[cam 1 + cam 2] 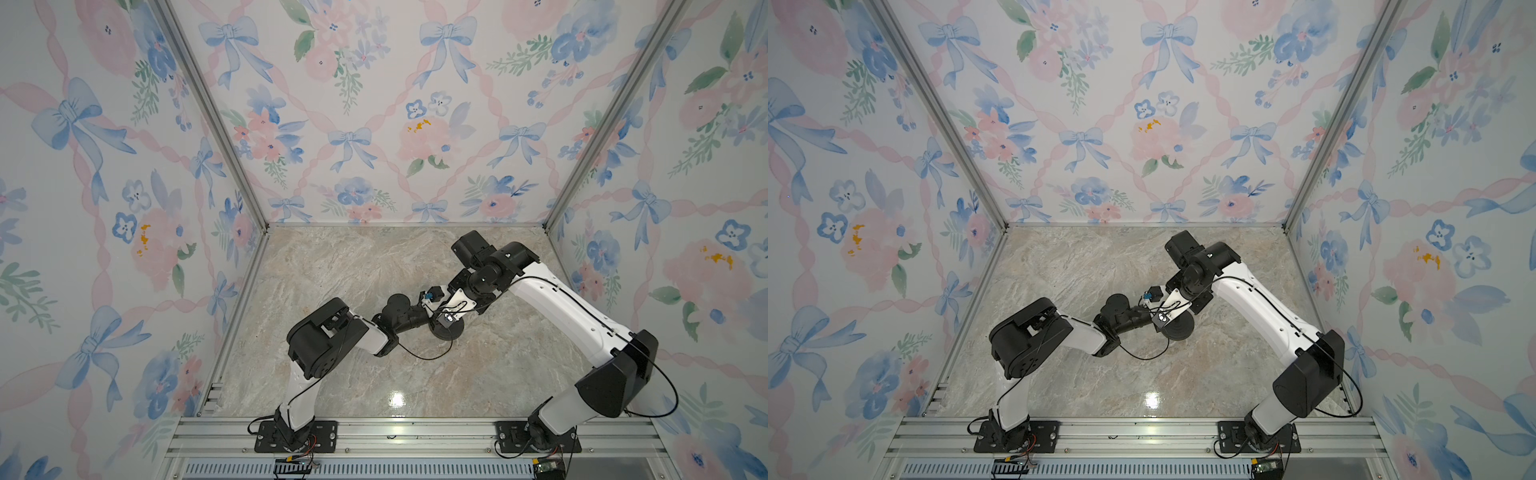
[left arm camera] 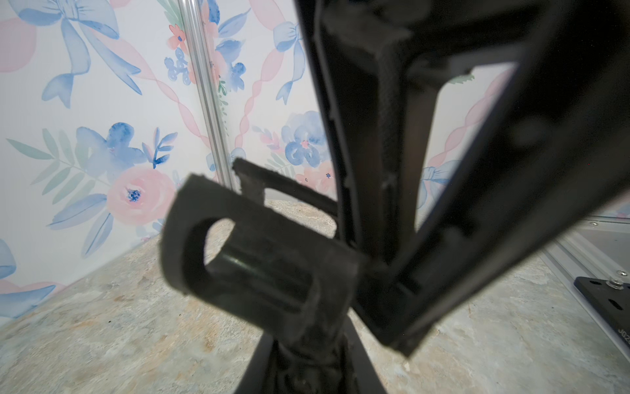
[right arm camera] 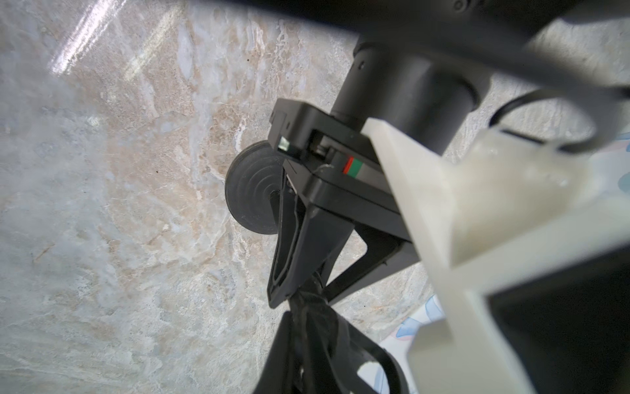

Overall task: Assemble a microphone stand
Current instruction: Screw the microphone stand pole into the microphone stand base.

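Looming nearest the overhead camera, the left arm [image 1: 328, 345] and the right arm [image 1: 557, 303] lean inward so that their wrists meet over the middle of the marble table [image 1: 332, 266]. Under that meeting point, in a top view, the stand's black disc [image 1: 446, 334] lies flat on the table, partly covered by the wrists. From the right wrist, the left gripper [image 3: 284, 296] shows its fingers drawn nearly together. The left wrist view shows them pinching the stand's clip [image 2: 259, 262], which is held up clear of the table. The right gripper [image 2: 378, 293] is narrowed too, its tips against the clip's end. Whether it actually pinches the clip cannot be told.
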